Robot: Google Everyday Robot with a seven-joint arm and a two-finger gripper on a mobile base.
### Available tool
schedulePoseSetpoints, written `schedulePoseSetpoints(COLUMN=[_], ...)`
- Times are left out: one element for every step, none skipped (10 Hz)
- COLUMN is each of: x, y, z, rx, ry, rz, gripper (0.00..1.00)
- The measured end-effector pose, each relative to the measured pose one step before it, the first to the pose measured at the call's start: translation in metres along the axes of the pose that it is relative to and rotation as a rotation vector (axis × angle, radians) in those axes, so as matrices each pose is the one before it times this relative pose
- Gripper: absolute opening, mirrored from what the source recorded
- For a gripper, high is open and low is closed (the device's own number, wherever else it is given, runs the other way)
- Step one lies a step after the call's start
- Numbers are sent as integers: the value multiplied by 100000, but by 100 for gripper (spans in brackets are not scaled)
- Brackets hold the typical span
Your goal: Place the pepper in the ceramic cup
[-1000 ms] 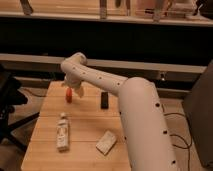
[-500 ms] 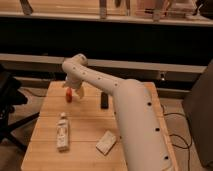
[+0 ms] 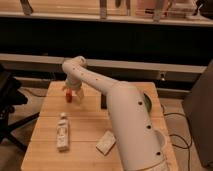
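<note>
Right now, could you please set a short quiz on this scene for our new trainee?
1. True or false: the hand is over the far left part of the wooden table, right by the pepper.
2. Which of these lies nearest the table's front edge? A) the white packet B) the pepper C) the green bowl
3. Short answer: in the picture, on which side of the white packet does the bottle lie?

Key: 1 true; 2 A; 3 left.
</note>
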Motion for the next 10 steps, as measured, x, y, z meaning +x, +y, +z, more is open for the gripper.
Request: schedulePoseSetpoints(x=[76,12,-99,-97,-19,10,129,130,90,73], y=[38,168,142,18,-53,89,221,206,156,107], z=[67,370,476,326,23,32,44,75,166,123], rx=[222,-461,-703,-499,-562,-634,-616,-340,-212,-451], ry=[-433,-444,-622,-470,-451,-444,-253,-240,-289,-168], rz=[709,406,266,-71,-893,-466,-49,224,115,-48], gripper=[80,80,80,80,80,80,80,80,80,80])
